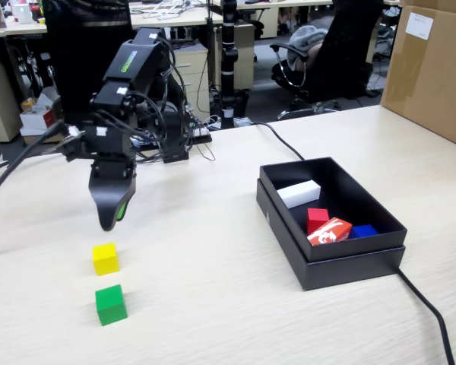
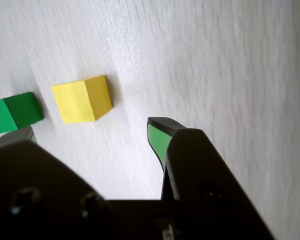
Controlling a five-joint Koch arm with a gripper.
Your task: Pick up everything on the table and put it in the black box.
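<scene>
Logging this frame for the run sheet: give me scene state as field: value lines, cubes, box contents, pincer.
yellow cube: on table, outside box, just below the pincer
green cube: on table, beside yellow cube, apart from it
red cube: inside black box
other box contents: white block, red-and-white packet, blue item
pincer: open, empty, above table; wrist view shows jaws apart
cubes left to move: two

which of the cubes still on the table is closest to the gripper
The yellow cube: it sits just below the open gripper, while the green cube lies beyond it, farther from the jaws.
</scene>
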